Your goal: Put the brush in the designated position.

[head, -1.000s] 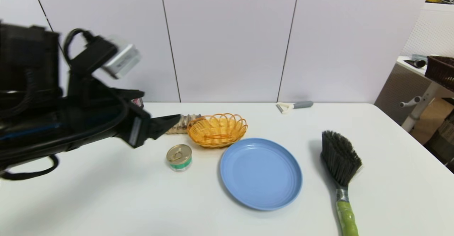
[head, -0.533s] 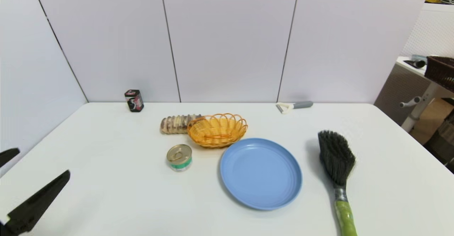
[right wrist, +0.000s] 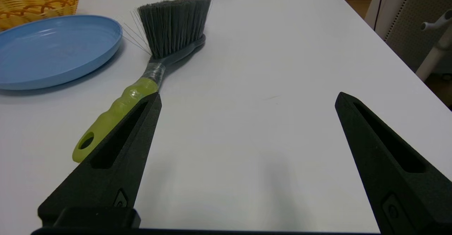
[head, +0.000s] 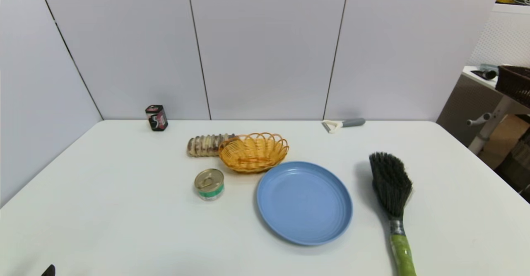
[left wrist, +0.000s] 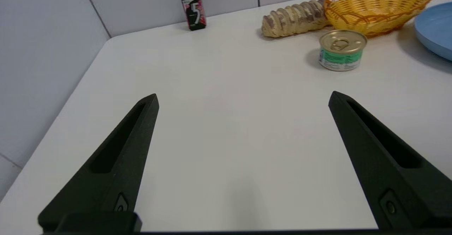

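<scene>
- On the right side of the white table [head: 124, 209]: the brush [head: 392, 193], lying flat just right of the blue plate [head: 304, 203], black bristles pointing toward the far wall, lime-green handle toward the near edge.
- Just behind the handle's end: right pincer [right wrist: 247, 99], spread wide, gripping nothing, hovering low over bare table. Brush off to one side of the gap, not between the fingers; one finger [right wrist: 116, 150] overlapping the handle's edge in the right wrist view, contact hard to judge.
- Over the near left part of the table: left pincer [left wrist: 243, 97], also spread wide and empty, well apart from the brush.
- Cut off: handle's end below the head view's frame; only a sliver of black at that view's bottom left corner.
- Textures: dense stiff bristles, a few stray hairs, shiny wrapped collar, bumpy handle with a hang hole.
- Also around: woven orange basket [head: 253, 151], ridged bread loaf [head: 205, 145], pull-tab tin can [head: 209, 184], small dark box [head: 156, 117], grey-handled peeler [head: 343, 123] by the wall.
</scene>
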